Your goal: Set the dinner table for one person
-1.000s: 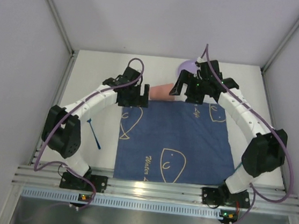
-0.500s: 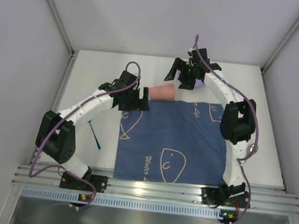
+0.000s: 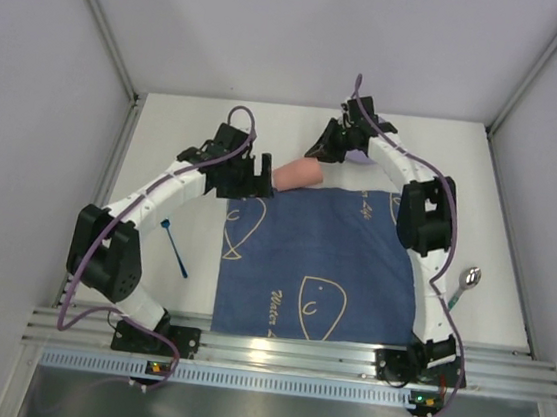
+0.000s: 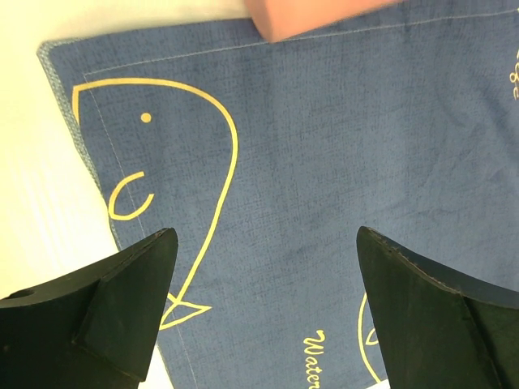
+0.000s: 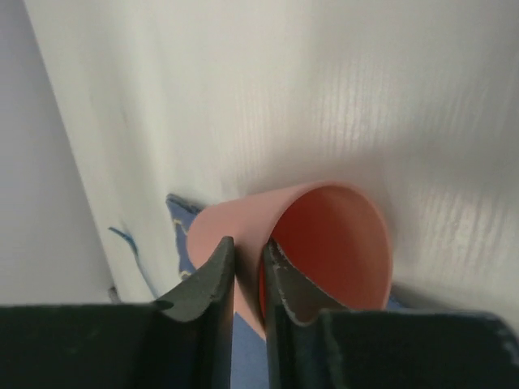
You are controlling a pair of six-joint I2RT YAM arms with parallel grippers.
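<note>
Pink plastic, the cup (image 5: pixel 324 235) lies on its side at the far edge of the blue fish-print cloth (image 3: pixel 322 264), with its mouth facing the right wrist camera. The right end effector (image 5: pixel 247 247) was spread wide and farther right a second ago. It has since swung left and down to the cup and closed on its rim, one finger inside the mouth and one outside, with the wall pinched between them. The cup itself has not shifted, so this looks like a fresh grip just before a lift.

The left end effector (image 4: pixel 268 243) is fully open and holds nothing. It hovers over the cloth's far-left corner, close to where it was.

The white bench (image 3: pixel 166 135) carries everything, and the cloth sits in its near middle. With the right arm drawn in, a metal spoon (image 3: pixel 470 279) now shows on bare bench to the right of the cloth. A thin blue utensil (image 3: pixel 175 249) lies to the left; it may be a small fork, but it is too small to be sure.

Nothing is laid on the cloth yet, so the setting has barely begun. The cup will need standing upright.
</note>
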